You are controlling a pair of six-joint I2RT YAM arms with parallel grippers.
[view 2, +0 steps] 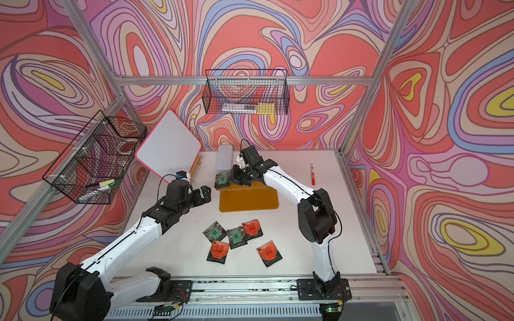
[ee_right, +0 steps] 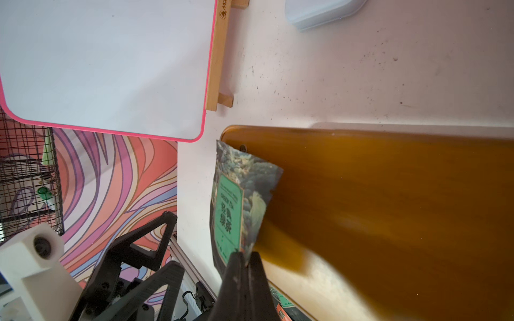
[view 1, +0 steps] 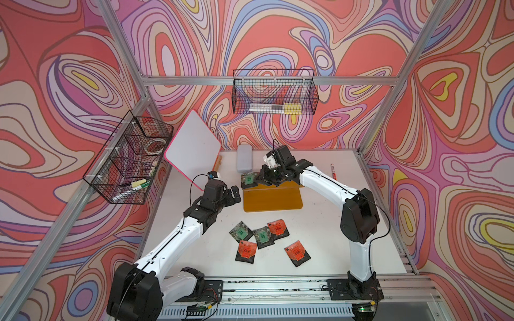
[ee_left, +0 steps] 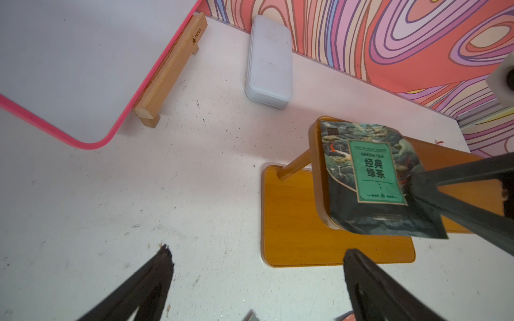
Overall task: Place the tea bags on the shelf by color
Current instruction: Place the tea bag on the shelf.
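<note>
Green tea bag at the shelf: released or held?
Held. The right hand is shut on the green tea bag, pinching its edge over the shelf, at the upper board.

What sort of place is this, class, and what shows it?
Probably a robot lab's test booth: two robot arms on a rail, a metal frame with swirl-printed walls, and tea bags laid out.

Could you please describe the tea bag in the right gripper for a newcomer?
Find the mustard-yellow shelf on the white table. At its upper board's end nearest the pink-edged whiteboard, the right gripper has its jaws shut on a green tea bag. It is the only sachet up there; the other five lie on the table.
</note>
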